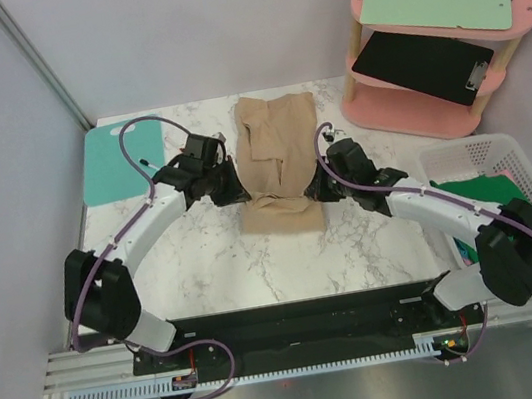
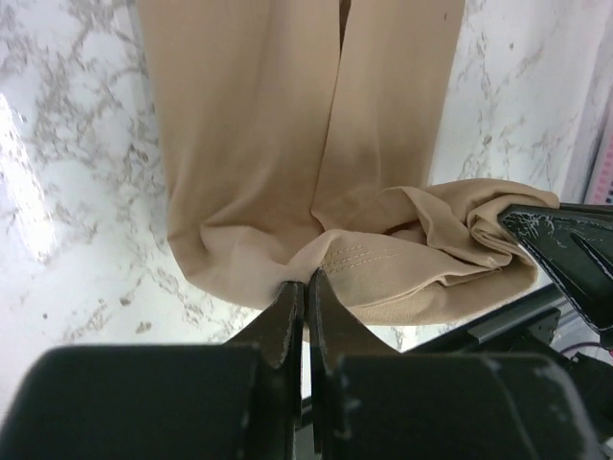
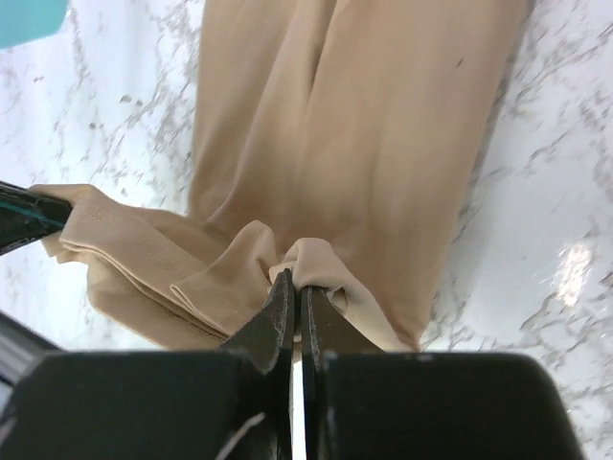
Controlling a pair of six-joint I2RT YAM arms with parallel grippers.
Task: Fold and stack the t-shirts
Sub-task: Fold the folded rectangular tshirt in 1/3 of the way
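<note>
A tan t-shirt lies folded into a long strip at the middle of the marble table, its near end bunched up. My left gripper is shut on the strip's left near edge; the left wrist view shows the pinched fabric at the closed tips. My right gripper is shut on the right near edge, with a fold of cloth between its tips. A green t-shirt lies in the white basket at the right.
A teal cutting mat lies at the table's back left. A pink three-tier shelf with a green board and a black clipboard stands at the back right. The white basket sits at the right edge.
</note>
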